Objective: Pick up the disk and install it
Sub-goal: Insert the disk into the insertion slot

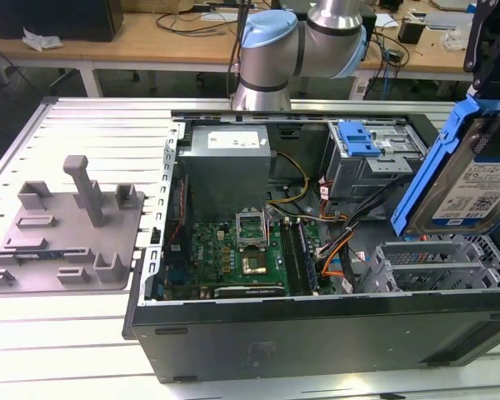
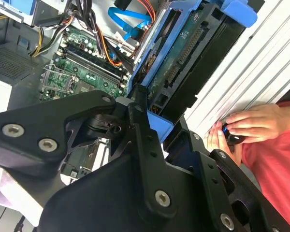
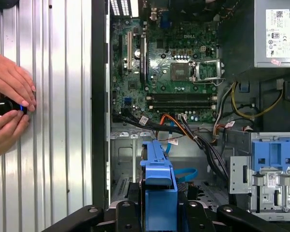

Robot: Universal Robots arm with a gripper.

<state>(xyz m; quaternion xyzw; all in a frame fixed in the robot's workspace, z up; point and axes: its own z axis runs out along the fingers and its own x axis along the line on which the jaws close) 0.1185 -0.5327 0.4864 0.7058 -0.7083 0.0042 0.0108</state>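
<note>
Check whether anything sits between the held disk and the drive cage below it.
The disk, gripped in the claw, hangs tilted over the grey drive cage. Nothing solid shows between them, but in the first wrist view a loose blue cable curls in the bay beside the disk, with orange and black cables close by.

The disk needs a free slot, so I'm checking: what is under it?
In the first wrist view, the disk, clamped in the claw, hangs over an open grey drive bay with a blue cable in it. The disk covers the bay floor directly beneath.
</note>
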